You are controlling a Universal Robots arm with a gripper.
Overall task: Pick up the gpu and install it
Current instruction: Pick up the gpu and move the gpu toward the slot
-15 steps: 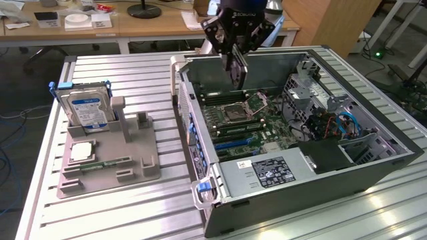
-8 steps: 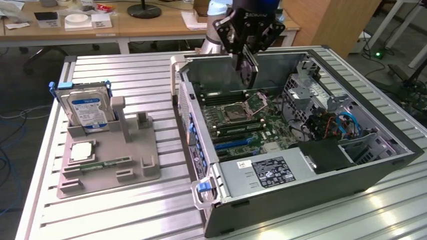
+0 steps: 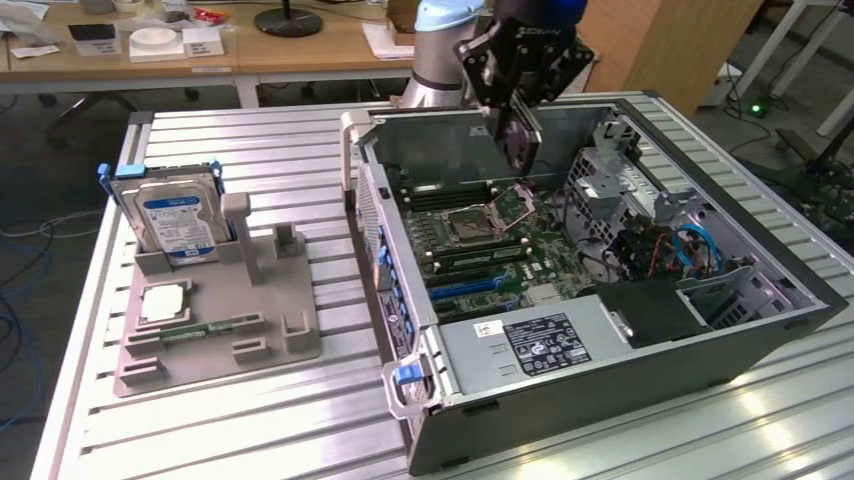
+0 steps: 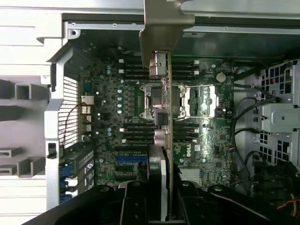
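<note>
The tool (image 3: 517,105) is pinching the gpu (image 3: 518,145) by its upper edge. The card hangs on edge above the open computer case (image 3: 747,330), over the end of the case nearest the arm's base and clear of the motherboard (image 3: 487,250) on the case floor. In the wrist view the tool (image 4: 159,204) clamps the gpu (image 4: 158,159) from both sides, and the card runs edge-on across the board below (its silver end bracket (image 4: 164,28) reaches toward the case wall). The power supply (image 3: 534,345) fills the opposite end of the case. Outside the case, to the exterior view's left of it, a grey fixture (image 3: 267,340) on the counter (image 3: 267,430) carries an upright hard drive (image 3: 171,215) and a memory stick (image 3: 211,327) standing on its long edge.
</note>
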